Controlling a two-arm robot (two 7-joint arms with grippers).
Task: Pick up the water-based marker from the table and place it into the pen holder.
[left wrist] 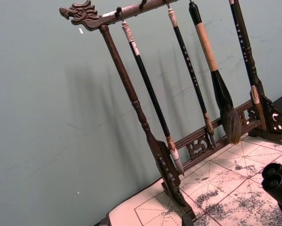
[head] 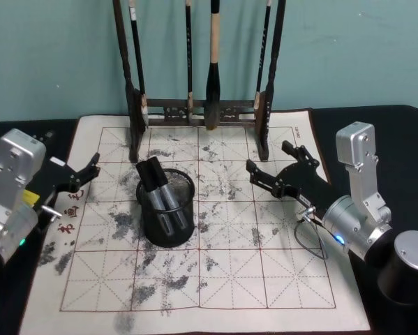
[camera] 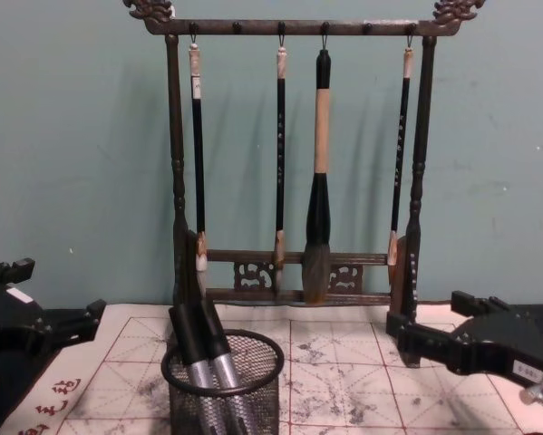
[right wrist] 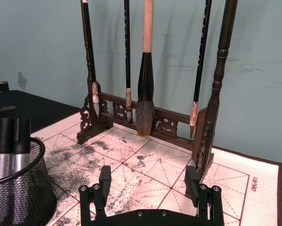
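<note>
Two markers [head: 163,195] stand leaning in the pen holder [head: 168,209] mid-mat, none left loose on the table [head: 397,139]. Right gripper [head: 275,171] beside it, fingers spread, empty; left gripper [head: 79,174] at mat edge, fingers spread. Markers look light, stiff, slick-barrelled; best pinched mid-barrel.

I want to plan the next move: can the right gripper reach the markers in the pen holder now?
Probably yes: the right gripper, open, hovers beside the pen holder, and the markers lean out above its rim unobstructed.

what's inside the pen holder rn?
Two markers with black caps and silver barrels stand tilted in the pen holder, caps above the rim. Their lower ends are blurred by the mesh.
</note>
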